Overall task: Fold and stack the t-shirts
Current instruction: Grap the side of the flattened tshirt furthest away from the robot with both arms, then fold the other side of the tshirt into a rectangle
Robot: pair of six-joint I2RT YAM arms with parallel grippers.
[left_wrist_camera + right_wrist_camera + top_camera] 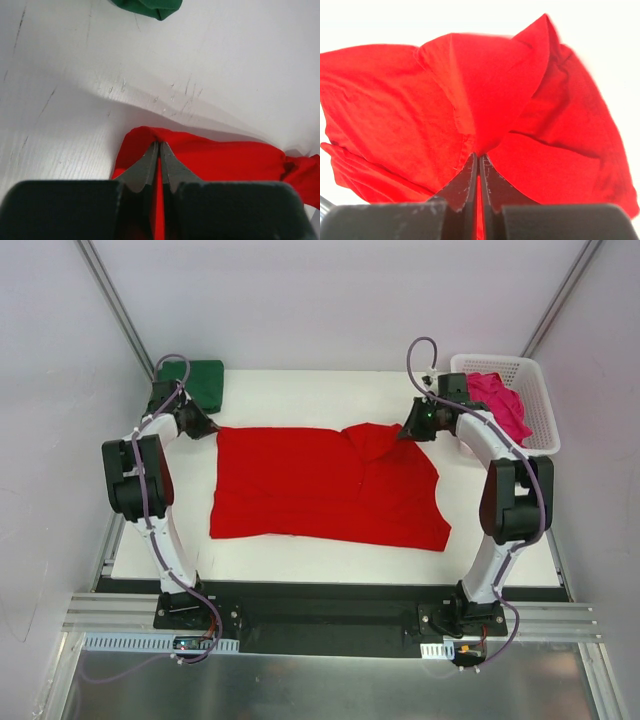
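Top external view: a bright red t-shirt (320, 490) lies spread across the middle of a white table (330, 558), its long side running left to right. The left gripper (208, 428) is pinched tight on the shirt's far left corner. The left wrist view shows its two fingers closed on a thin fold of red cloth. The right gripper (406, 433) is likewise clamped on the far right edge, where the cloth rises in a bunched peak. The right wrist view shows red fabric fanning out from its closed fingertips.

A dark green t-shirt (195, 380) sits folded at the table's far left corner, apart from the red one. A magenta-pink t-shirt (500, 400) lies crumpled in a white lattice basket (545, 405) at the far right.

The step in hand looks like the first fold of the red shirt, with both far corners gripped. Next, both arms would likely need to raise the far edge together and carry it toward the near edge, keeping even tension so the cloth lands flat and aligned.
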